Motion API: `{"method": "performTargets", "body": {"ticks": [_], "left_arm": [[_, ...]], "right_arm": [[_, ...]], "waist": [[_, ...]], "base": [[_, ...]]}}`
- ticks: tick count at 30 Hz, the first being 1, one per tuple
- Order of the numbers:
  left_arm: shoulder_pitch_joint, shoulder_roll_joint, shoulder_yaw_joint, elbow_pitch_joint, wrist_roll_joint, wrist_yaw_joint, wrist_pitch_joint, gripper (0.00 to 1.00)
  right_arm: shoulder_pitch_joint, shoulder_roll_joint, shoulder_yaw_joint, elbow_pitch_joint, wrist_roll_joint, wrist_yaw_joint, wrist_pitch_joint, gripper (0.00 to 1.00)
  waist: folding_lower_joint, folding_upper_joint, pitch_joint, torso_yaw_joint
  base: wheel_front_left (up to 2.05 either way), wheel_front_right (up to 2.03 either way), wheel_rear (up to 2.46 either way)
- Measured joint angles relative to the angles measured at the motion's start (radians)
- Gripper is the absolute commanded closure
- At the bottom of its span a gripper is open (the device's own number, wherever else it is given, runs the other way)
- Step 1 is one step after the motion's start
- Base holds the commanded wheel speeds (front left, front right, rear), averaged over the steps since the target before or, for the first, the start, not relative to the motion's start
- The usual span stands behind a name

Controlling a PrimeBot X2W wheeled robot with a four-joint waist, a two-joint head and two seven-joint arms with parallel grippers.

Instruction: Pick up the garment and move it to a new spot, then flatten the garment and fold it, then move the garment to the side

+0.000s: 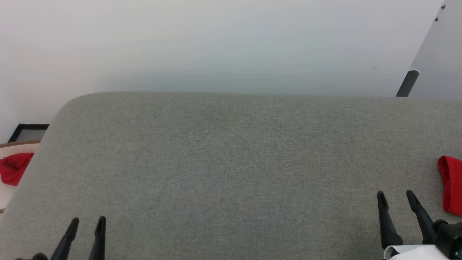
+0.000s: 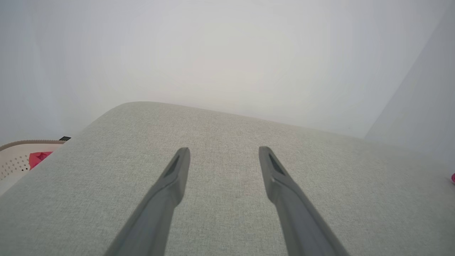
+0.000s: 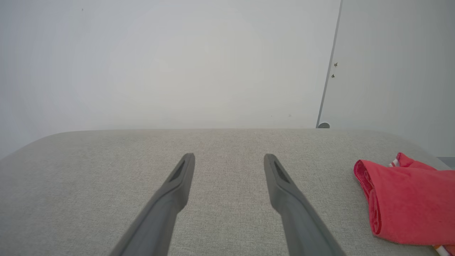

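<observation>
The garment (image 1: 451, 185) is seen as a compact red bundle at the right edge of the grey surface (image 1: 223, 162), lying flat on it. It is judged light, limp and unbreakable, and likely to sag and unroll when lifted, so hold is best taken on the thick rolled edge facing the surface's middle. The left gripper (image 1: 88, 219) and right gripper (image 1: 395, 193) are spread wide and empty over the surface's near edge.

Surface (image 1: 231, 173): grey woven fabric, rounded corner, across the lower frame.
Wall (image 1: 216, 43): plain white, upper frame.
Basket (image 2: 14, 161): pale, perforated, left edge.
Red cloth (image 1: 14, 168): inside the basket.
Black frame (image 1: 29, 131): just above the basket.
Dark bracket (image 1: 408, 83): upper right.
</observation>
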Motion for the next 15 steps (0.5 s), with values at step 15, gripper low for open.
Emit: {"method": "performTargets", "body": {"ticks": [15], "left_arm": [[-0.002,0.001,0.001,-0.001,-0.006,0.000,0.000,0.00]], "right_arm": [[0.000,0.006,-0.007,-0.002,-0.015,0.000,-0.054,0.00]], "waist": [[0.0000,0.0000,0.005,-0.004]], "base": [[0.00,0.00,0.00]]}}
